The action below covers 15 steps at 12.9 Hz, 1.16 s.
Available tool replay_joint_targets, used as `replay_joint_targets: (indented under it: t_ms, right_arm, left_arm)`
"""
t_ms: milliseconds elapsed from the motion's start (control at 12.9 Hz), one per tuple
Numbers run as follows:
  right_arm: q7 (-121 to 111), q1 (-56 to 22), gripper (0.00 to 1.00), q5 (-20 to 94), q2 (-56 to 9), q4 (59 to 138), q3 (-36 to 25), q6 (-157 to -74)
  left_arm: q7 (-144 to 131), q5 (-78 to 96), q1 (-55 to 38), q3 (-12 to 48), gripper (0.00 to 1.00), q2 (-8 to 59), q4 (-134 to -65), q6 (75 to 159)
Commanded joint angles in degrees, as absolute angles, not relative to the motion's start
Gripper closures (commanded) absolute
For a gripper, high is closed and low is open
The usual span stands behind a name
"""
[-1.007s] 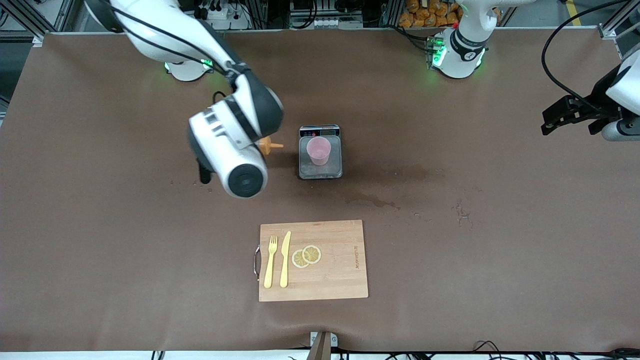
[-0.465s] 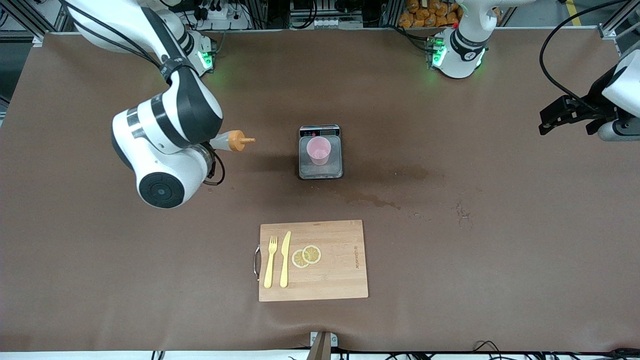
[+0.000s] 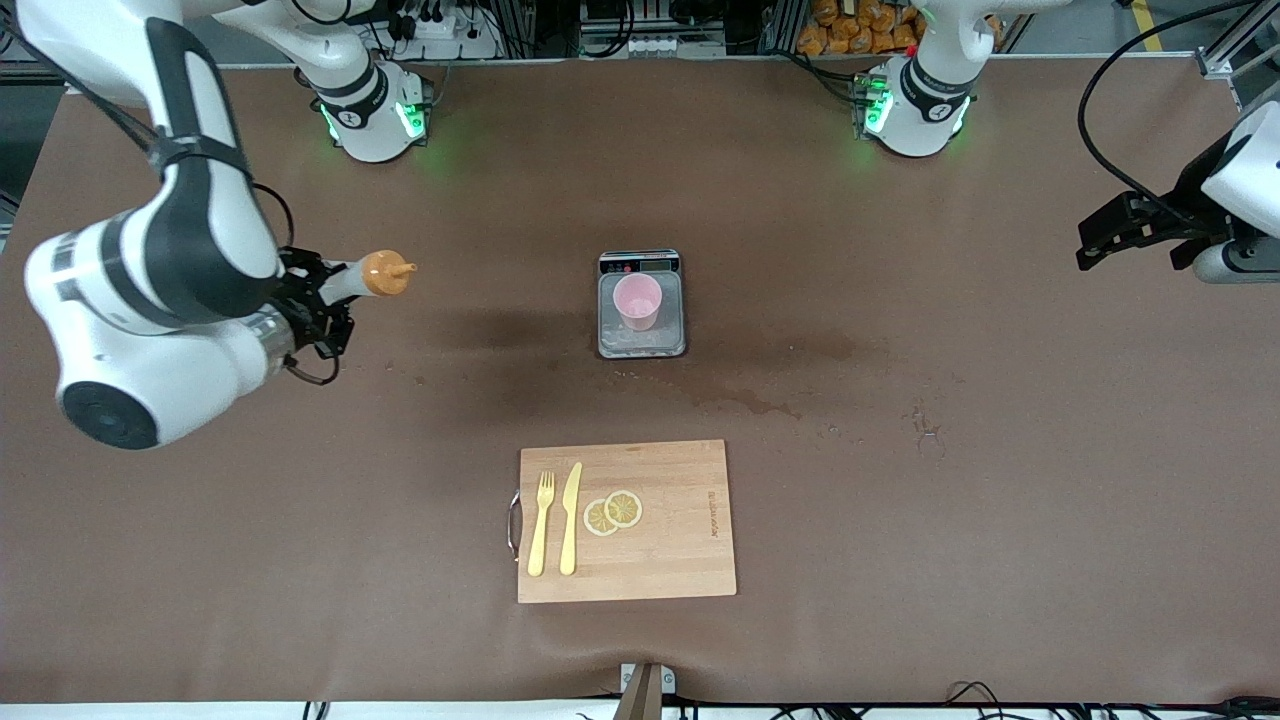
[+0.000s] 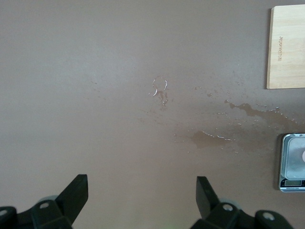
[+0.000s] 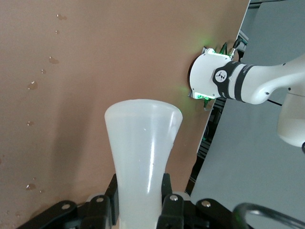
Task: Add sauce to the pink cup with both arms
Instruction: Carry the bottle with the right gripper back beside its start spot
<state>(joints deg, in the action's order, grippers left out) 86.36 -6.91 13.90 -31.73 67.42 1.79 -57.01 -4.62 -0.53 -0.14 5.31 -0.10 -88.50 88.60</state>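
Observation:
The pink cup (image 3: 637, 300) stands upright on a small grey scale (image 3: 641, 345) in the middle of the table. My right gripper (image 3: 322, 293) is shut on the sauce bottle (image 3: 352, 279) and holds it on its side in the air. The bottle's orange nozzle cap (image 3: 385, 272) points toward the cup, well apart from it, over the right arm's end of the table. In the right wrist view the fingers (image 5: 106, 202) clamp the translucent bottle (image 5: 143, 152); the nozzle is hidden there. My left gripper (image 3: 1108, 236) waits open and empty at the left arm's end of the table; it also shows in the left wrist view (image 4: 141, 191).
A wooden cutting board (image 3: 680, 560) with a yellow fork (image 3: 541, 522), a yellow knife (image 3: 570, 517) and two lemon slices (image 3: 612, 512) lies nearer to the front camera than the scale. Wet stains (image 3: 745, 400) mark the cloth beside the scale.
My right arm has swung away from the cup toward the right arm's end of the table, carrying the sauce bottle. The left arm has hardly moved.

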Motion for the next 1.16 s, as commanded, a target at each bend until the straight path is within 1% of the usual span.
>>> replay_joint_targets:
  t_ms: [0,465,620,852,1085]
  right_arm:
    - [81.3,-3.1,0.65,16.3,-29.4,69.8,2.7,-55.6]
    - [69.1,3.1,0.63,16.5,-29.5,70.8,2.8,-53.7]
    - [63.4,7.4,0.63,19.7,-29.6,71.9,2.7,-53.3]
    - [55.6,12.3,0.62,20.0,-30.3,73.2,2.5,-53.1]
    - [47.7,16.4,0.60,20.1,-32.1,73.6,2.5,-53.1]
  left_arm:
    - [-5.3,-0.9,-0.4,5.4,0.00,-0.8,-89.1,88.0]
    - [-5.3,-1.0,-0.4,5.4,0.00,-0.7,-89.2,88.0]
    - [-5.3,-1.0,-0.4,5.4,0.00,-0.7,-89.2,88.0]
    - [-5.3,-1.0,-0.4,5.4,0.00,-0.6,-89.2,88.0]
    - [-5.3,-1.0,-0.4,5.4,0.00,-0.5,-89.2,88.0]
